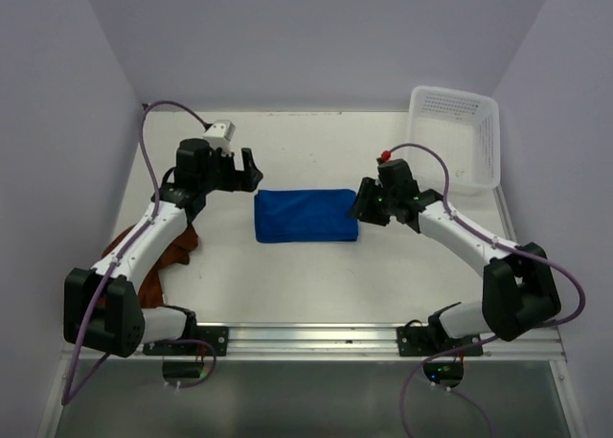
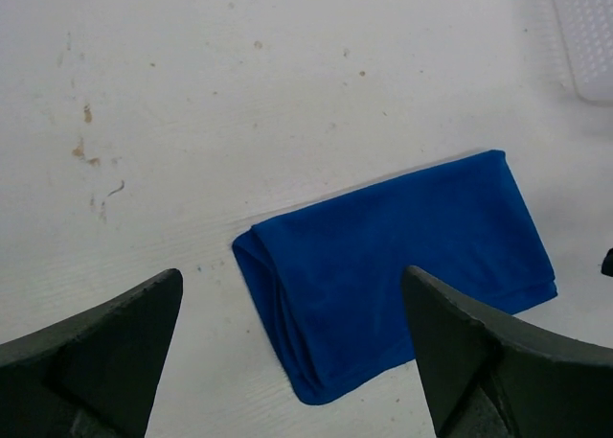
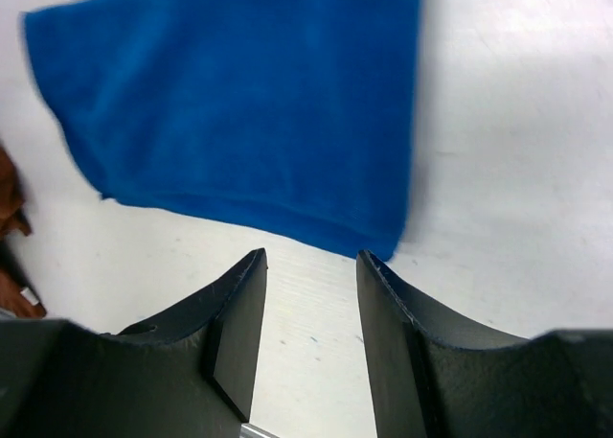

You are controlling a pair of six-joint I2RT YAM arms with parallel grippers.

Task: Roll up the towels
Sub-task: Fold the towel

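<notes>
Rust-brown towel (image 1: pixel 175 249) lies bunched beneath the left arm (image 1: pixel 144 242), near left. The blue towel (image 1: pixel 305 216) lies folded flat at the middle of the tabletop (image 1: pixel 316 285). The right pincer (image 1: pixel 360 206), slightly parted and empty, is at its right end. The left pincer (image 1: pixel 252 172), spread wide, is beyond its far-left corner.

You have bare white counter (image 1: pixel 316 146) on every side of the folded royal-blue cloth towel (image 1: pixel 305 216). White perforated plastic basket (image 1: pixel 458 136) fills the far right corner. Crumpled rust-brown cloth towel (image 1: pixel 180 248) crowds the left edge. Pale lilac walls (image 1: pixel 316 35) close three sides.
</notes>
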